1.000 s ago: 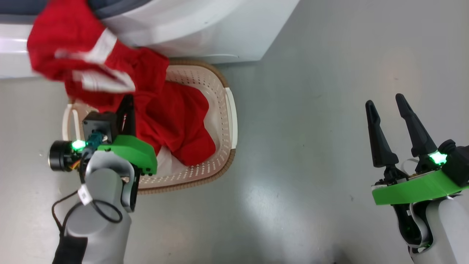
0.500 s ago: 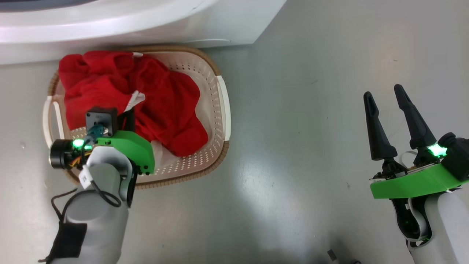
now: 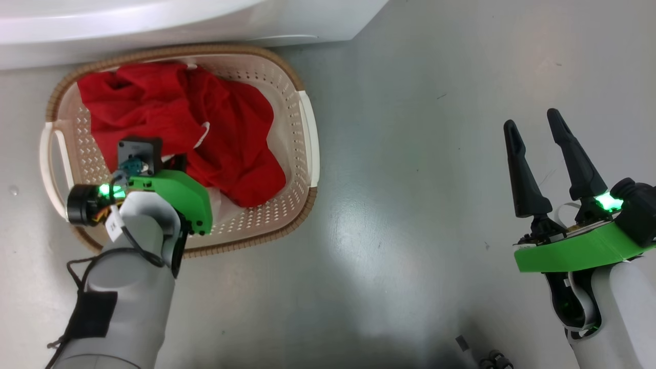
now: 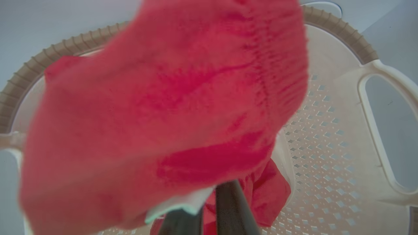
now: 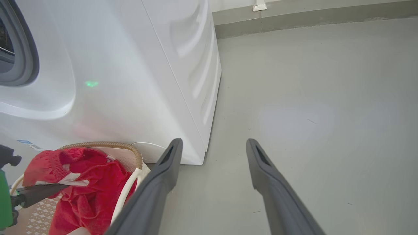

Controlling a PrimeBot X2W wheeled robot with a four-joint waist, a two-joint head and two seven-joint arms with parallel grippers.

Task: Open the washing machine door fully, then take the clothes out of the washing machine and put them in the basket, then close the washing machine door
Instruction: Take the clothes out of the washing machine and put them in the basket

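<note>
The cream basket [image 3: 307,133] with its brown rim stands on the floor against the white washing machine [image 3: 205,20]. The red clothes [image 3: 230,133] lie heaped inside it. My left gripper [image 3: 179,163] hangs over the basket's near side, shut on a fold of the clothes [image 4: 163,98] with a white strip; the cloth drapes over the fingers [image 4: 232,209]. The right wrist view shows that dark finger [image 5: 39,192] pinching the clothes [image 5: 85,192] above the basket [image 5: 130,156]. My right gripper [image 3: 535,128] stands open over bare floor, far right of the basket. The washing machine door is out of view.
The washing machine's [image 5: 130,81] grey rubber ring [image 5: 26,55] shows at the far left of the right wrist view. Grey floor [image 3: 410,179] stretches wide to the right of the basket. A wall skirting [image 5: 294,19] runs behind. Small dark parts [image 3: 492,359] lie at the bottom edge.
The left gripper has brought the red clothes down from the machine's opening into the basket, where they have settled in a heap. The head camera has tilted down. The right gripper stays open.
</note>
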